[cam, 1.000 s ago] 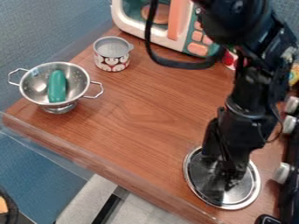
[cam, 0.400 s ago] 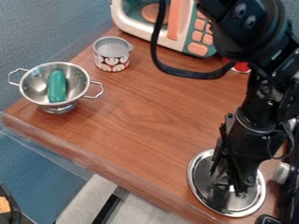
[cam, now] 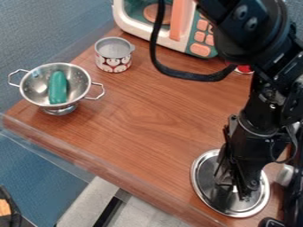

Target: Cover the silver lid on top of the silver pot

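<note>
The silver lid (cam: 207,186) is round and shiny, with a raised bright rim, and lies at the right near edge of the brown tabletop (cam: 148,119). It is directly beneath the black claw (cam: 235,189); whether that is apart, together or clamped, I cannot tell. Well apart, to the left, the silver two-handled pot (cam: 38,88) holds a green object (cam: 58,87). Beyond, a grey-topped cup (cam: 114,56) bears a red-and-white printed band.

Room runs between colander (cam: 77,84) and lid (cam: 207,181); 1 toy microwave (cam: 163,36) blocks the back.
</note>
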You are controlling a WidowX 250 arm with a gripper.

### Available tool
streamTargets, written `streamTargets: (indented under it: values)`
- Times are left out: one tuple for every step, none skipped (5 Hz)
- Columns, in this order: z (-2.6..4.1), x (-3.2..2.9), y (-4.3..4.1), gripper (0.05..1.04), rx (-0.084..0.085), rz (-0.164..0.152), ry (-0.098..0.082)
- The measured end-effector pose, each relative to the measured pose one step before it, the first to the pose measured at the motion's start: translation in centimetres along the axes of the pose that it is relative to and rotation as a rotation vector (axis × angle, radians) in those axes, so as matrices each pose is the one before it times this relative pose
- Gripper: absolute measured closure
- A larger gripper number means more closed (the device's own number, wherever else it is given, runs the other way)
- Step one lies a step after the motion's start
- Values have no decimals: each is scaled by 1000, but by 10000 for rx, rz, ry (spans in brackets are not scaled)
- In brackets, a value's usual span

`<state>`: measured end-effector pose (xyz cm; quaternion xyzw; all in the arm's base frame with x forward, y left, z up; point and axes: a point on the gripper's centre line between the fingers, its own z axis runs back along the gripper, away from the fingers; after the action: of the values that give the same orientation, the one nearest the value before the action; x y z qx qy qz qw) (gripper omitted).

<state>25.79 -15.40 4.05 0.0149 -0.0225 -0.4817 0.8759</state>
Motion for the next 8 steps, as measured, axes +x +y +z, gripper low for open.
streamTargets:
  values:
    - [1242, -575, -89, 1032, 12, 68, -26]
    - [2810, -1156, 1345, 1032, 328, 632, -486]
    - [2613, -1597, 1847, 1032, 296, 718, -352]
    - [1973, -1950, 2134, 1032, 173, 969, -199]
    - [942, -2611, 2852, 1032, 130, 1194, 155]
    - [904, -1728, 2487, 1032, 147, 923, -167]
    - [65, -1276, 2001, 1032, 8, 880, -8]
    - [-470, -917, 1432, 1032, -108, 612, 140]
